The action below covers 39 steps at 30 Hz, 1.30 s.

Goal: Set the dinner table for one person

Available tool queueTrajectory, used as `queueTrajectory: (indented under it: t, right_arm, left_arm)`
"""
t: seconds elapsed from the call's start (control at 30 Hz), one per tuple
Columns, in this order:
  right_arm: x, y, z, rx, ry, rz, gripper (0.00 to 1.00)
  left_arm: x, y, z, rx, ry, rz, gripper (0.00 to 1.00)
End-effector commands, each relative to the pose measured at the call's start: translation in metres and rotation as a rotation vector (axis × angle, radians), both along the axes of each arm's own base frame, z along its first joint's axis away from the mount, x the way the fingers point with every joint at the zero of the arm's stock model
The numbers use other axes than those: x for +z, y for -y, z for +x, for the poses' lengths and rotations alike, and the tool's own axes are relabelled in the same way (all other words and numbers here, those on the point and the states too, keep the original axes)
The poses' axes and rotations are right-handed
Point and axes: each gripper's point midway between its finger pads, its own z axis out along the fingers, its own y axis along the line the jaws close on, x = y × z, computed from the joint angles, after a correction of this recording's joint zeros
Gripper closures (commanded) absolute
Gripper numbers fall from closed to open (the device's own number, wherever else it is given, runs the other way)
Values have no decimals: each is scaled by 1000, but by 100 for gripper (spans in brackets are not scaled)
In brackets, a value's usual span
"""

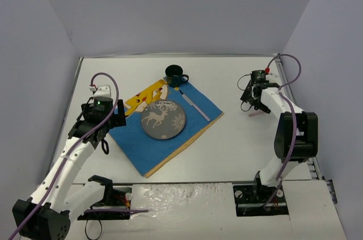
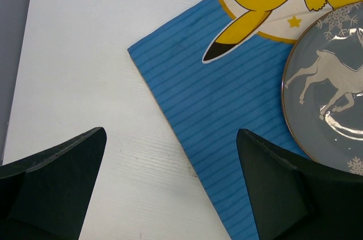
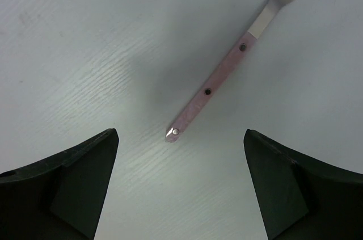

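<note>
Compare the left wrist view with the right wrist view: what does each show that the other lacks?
Left wrist only: the blue cartoon placemat corner and part of the reindeer plate on it. Right wrist only: a pink-handled fork. Both: the white dinner table, with left gripper and right gripper each open.
</note>
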Motion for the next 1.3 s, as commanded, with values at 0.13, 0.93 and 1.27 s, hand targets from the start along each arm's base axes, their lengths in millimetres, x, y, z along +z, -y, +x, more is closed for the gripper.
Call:
queueTrajectory:
  t: [0.13,0.93,1.27]
  right_arm:
    - [-11,36,14,-195,32,24,14]
    - [-65,57,-4,-298,12,117,91]
    - [41,8,18,49,175,-19,100]
  left_arm:
    - [22,-1,8,9,94,-21,3]
    - [23,-5,3,25,98,-15,3]
    - [58,-8,-30,26,64,-45,3]
